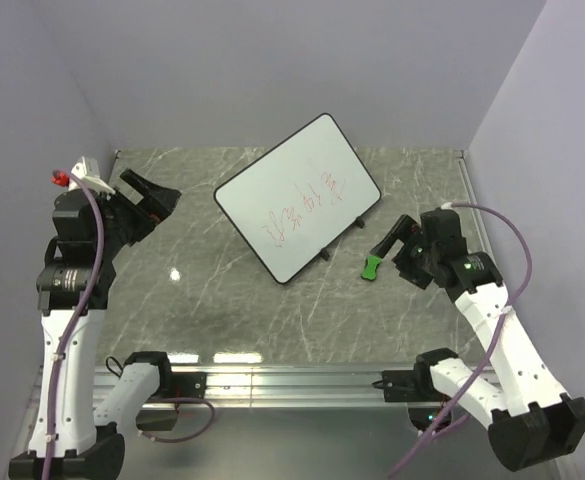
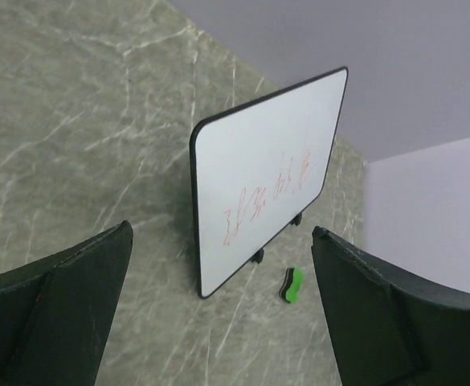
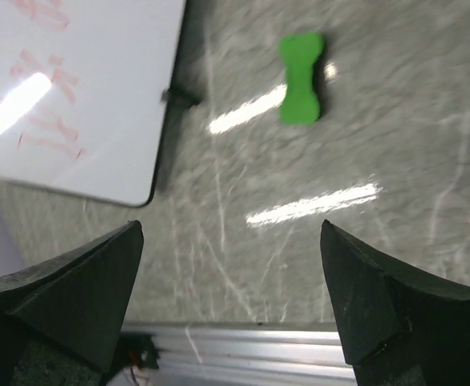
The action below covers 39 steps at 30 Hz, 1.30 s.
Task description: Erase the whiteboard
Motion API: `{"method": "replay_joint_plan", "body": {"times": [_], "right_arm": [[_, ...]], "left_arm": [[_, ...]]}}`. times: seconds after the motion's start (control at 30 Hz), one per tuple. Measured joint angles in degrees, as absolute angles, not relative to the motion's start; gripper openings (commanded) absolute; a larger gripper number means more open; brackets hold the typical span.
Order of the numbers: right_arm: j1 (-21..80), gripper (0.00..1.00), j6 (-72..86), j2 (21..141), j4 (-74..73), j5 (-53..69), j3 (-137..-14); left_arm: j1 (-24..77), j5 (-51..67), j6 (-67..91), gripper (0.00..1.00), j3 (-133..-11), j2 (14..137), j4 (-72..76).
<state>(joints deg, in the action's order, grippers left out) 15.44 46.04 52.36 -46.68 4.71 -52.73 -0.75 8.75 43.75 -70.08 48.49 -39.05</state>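
The whiteboard (image 1: 297, 195) lies tilted on small black feet in the middle of the marble table, with red scribbles on it. It also shows in the left wrist view (image 2: 259, 173) and the right wrist view (image 3: 74, 88). A small green bow-shaped eraser (image 1: 372, 266) lies on the table just right of the board's near edge; it also shows in the left wrist view (image 2: 292, 285) and the right wrist view (image 3: 301, 77). My right gripper (image 1: 400, 238) is open and empty, raised just right of the eraser. My left gripper (image 1: 150, 203) is open and empty, raised at the far left.
Grey walls close the table at the back and on both sides. A metal rail (image 1: 292, 385) runs along the near edge between the arm bases. Cables hang from both arms.
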Motion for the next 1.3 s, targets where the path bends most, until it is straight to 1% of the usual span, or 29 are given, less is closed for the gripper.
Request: {"method": "replay_joint_plan", "body": {"times": [0.1,0.13,0.17,0.2,0.4,0.5,0.67,0.87,1.1,1.3], "right_arm": [[11.18,0.92,45.50,54.22,-47.42,2.22,-53.25],[10.15,0.91,45.36,55.94,-47.68,1.32,-53.52],[9.47,0.87,45.21,57.34,-47.83,0.60,-53.84],[9.02,0.87,44.91,59.66,-47.83,0.01,-54.26],[8.84,0.86,43.38,74.39,-46.63,-0.89,-55.24],[8.91,0.86,42.68,78.76,-45.34,-0.84,-55.24],[10.15,0.85,41.32,84.90,-43.24,-0.45,-56.55],[14.90,0.85,39.31,93.82,-41.76,-1.15,-64.60],[15.73,0.83,38.30,98.50,-41.80,-3.60,-66.85],[15.73,0.71,36.82,99.66,-42.24,-5.96,-66.85]], "left_arm": [[-0.56,8.78,43.57,0.99,-69.58,46.68,-41.74],[-0.54,8.99,43.55,0.99,-68.90,45.87,-42.04],[-0.54,9.26,43.53,0.99,-68.10,45.04,-42.65],[-0.49,9.37,43.53,0.99,-67.44,44.47,-43.05],[1.45,9.15,42.89,0.99,-66.06,44.25,-45.98],[2.57,9.17,42.72,0.99,-66.15,45.71,-46.19],[4.51,8.95,42.50,0.99,-67.48,49.30,-46.81],[6.09,8.56,42.02,0.98,-68.58,51.27,-46.98],[6.26,7.53,41.17,0.98,-69.47,52.64,-47.05],[6.26,6.22,41.15,0.96,-69.47,52.62,-47.88]]}}
